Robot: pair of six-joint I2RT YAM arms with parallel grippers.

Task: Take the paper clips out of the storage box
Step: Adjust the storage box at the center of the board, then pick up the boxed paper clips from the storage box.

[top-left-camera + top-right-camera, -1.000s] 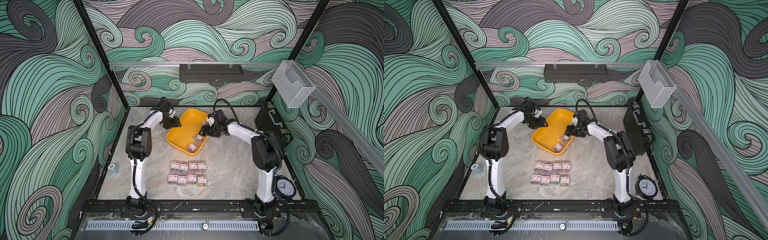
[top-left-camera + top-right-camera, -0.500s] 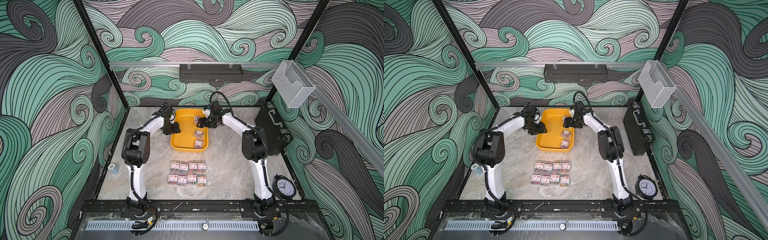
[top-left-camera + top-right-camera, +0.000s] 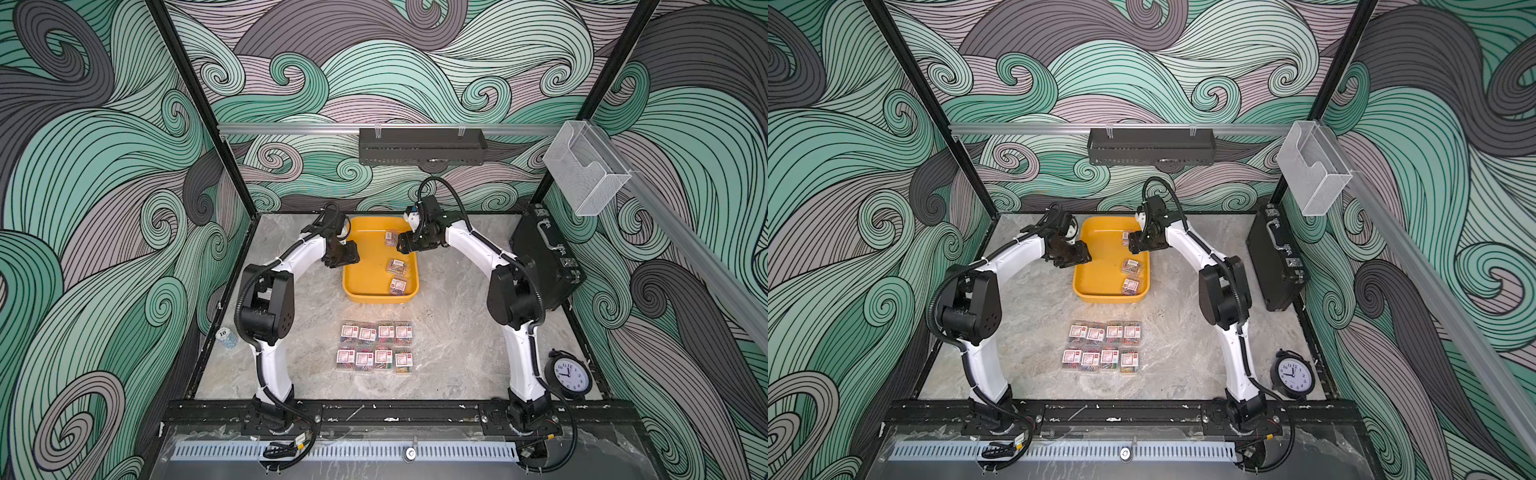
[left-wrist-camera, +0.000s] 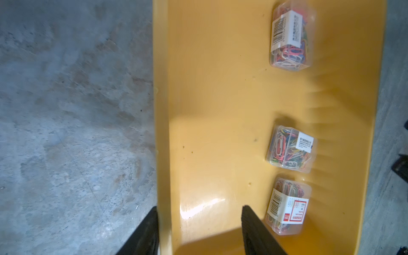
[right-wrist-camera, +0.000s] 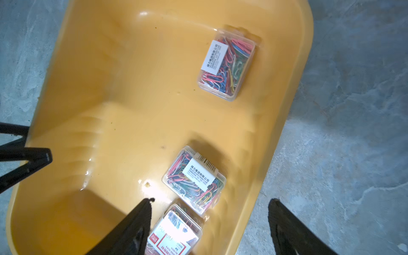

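Observation:
The yellow storage box (image 3: 380,298) (image 3: 1111,296) lies square at the back middle of the table. Three clear boxes of paper clips (image 3: 397,266) (image 4: 290,150) (image 5: 194,178) sit along its right wall. Several more paper clips boxes (image 3: 376,347) (image 3: 1104,347) lie in two rows on the table in front. My left gripper (image 3: 344,259) (image 4: 199,208) is open astride the left rim, one finger outside, one inside. My right gripper (image 3: 405,243) (image 5: 210,201) is open astride the right rim, with the rearmost box (image 5: 176,229) ahead of its fingers.
A black briefcase (image 3: 544,257) stands at the right edge and a black clock (image 3: 568,374) at the front right. A small capped item (image 3: 226,336) lies by the left wall. A black shelf (image 3: 422,145) and a clear bin (image 3: 586,166) hang on the walls.
A second ago the storage box lay turned diagonally; it has swung round to lie square, both arms moving with it. Over the last half second both arms have moved a little.

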